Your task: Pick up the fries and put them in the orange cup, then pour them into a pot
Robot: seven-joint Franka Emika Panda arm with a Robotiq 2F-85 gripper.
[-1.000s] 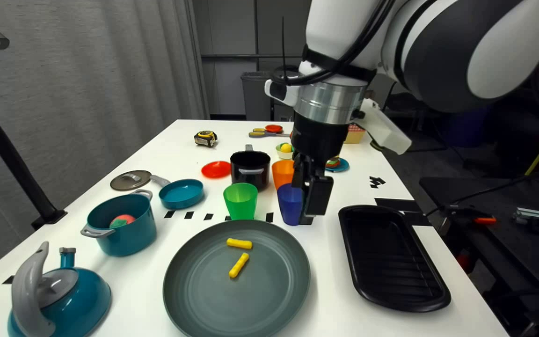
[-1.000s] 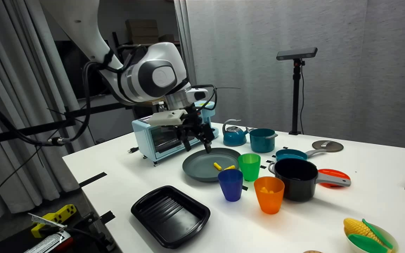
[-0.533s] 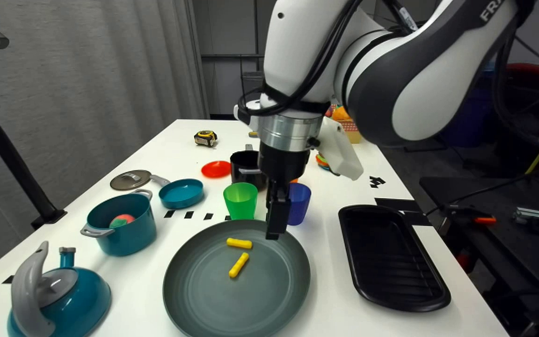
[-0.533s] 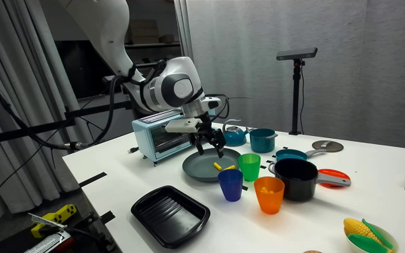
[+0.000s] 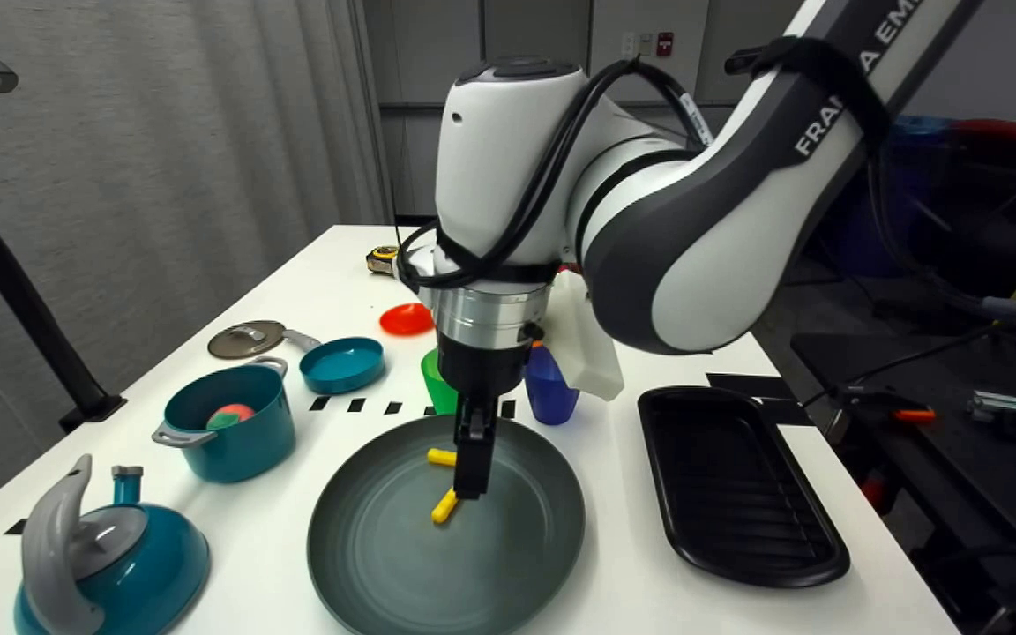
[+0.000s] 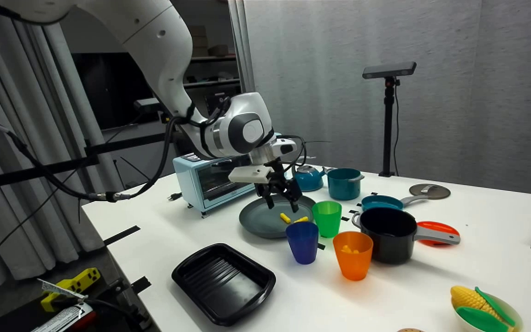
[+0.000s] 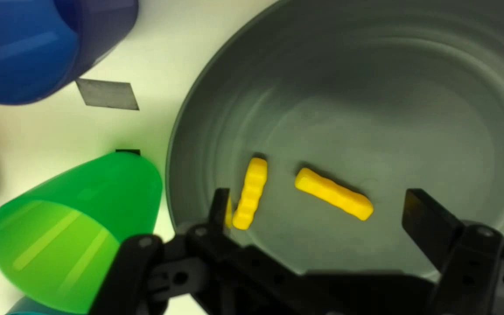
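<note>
Wrist view: a black, two-jawed Robotiq gripper (image 7: pixel 316 206) is hovering over a round, shallow, dark grey pan (image 7: pixel 392 122), spreading wide and holding nothing, while two small, bright yellow, wavy-sided toy fries (image 7: pixel 334 194) are lying apart on it, just below the centre of the frame. The steeper fry (image 7: pixel 250 194) is showing just beside the jaw at lower left of centre; the slanting fry (image 7: pixel 330 192) is resting farther right, within the gap as this camera is seeing it. Both are looking light, fairly stiff and hard to break, though the smooth surface is probably letting them slide or roll. A pinch across the narrow width, midway along, is promising the surest hold; the slanting fry is pointing largely along the closing direction, so turning the gripper is likely helping there. In an exterior view, a small, plain orange plastic cup (image 6: pixel 355 267) is standing upright right of centre, showing yellowish pieces (image 6: pixel 347 249) inside, presumably more fries, and partly overlapping a grey-handled black saucepan (image 6: pixel 392 244). Higher in the frame, a two-handled teal pot (image 6: pixel 344 185) is standing; which vessel the pour is calling for is remaining unclear
</note>
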